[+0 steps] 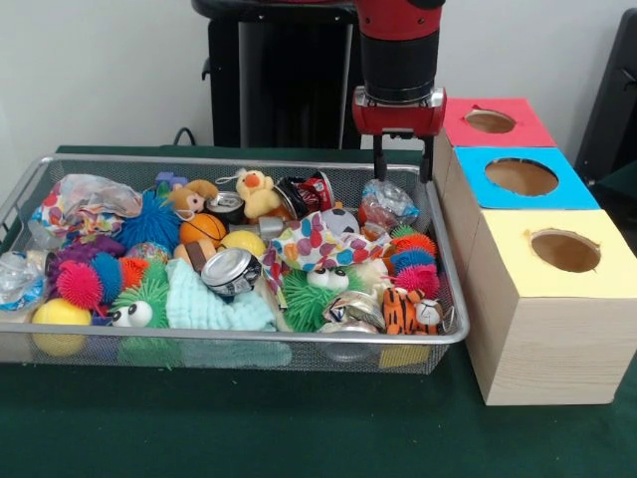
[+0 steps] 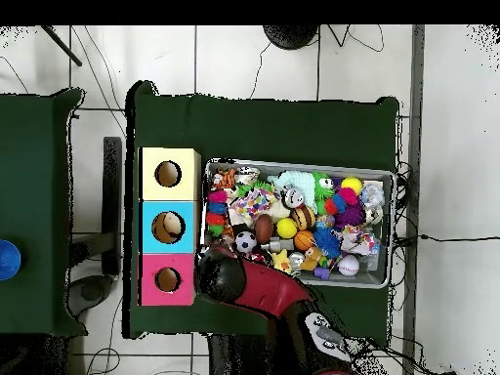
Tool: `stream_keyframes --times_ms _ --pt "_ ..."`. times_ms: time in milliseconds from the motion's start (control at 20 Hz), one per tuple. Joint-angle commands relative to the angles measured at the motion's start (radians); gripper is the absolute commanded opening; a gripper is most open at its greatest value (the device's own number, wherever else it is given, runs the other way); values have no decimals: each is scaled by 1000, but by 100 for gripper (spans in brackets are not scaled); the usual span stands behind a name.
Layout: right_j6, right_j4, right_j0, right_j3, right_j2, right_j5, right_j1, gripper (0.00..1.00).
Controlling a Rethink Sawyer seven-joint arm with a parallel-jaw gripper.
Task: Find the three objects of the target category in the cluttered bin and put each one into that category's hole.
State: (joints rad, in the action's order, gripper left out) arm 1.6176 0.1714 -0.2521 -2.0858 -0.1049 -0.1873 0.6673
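Observation:
The cluttered bin (image 1: 249,337) is a silver wire mesh basket heaped with toys, balls and crushed cans; in the overhead view its rim (image 2: 393,229) lies right of the boxes. My gripper (image 1: 402,162) hangs open and empty over the bin's far right corner, just above a crumpled plastic bag (image 1: 388,204) and beside the red box. In the overhead view the arm (image 2: 234,281) covers the gripper. Three wooden boxes with round holes stand in a row by the bin: red (image 1: 491,121), blue (image 1: 521,177) and yellow (image 1: 564,249).
The bin holds a yellow duck plush (image 1: 257,191), a small basketball (image 1: 202,228), a soccer ball (image 1: 341,219), a crushed can (image 1: 231,269), a tiger toy (image 1: 408,311), spiky balls and a teal cloth (image 1: 214,304). Something tan shows inside the blue box's hole (image 2: 169,227).

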Motion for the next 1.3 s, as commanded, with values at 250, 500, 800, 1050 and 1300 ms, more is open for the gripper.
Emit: stream_keyframes --times_ms 250,500,800,1050,1300 --pt "211 16 18 19 -57 87 -61 100" --pt "188 -3 189 111 155 -7 -55 100" --pt "148 -22 270 168 257 -32 -70 100" --pt "129 -34 280 168 272 2 -72 100" --pt "123 -34 283 169 284 -18 -57 100"
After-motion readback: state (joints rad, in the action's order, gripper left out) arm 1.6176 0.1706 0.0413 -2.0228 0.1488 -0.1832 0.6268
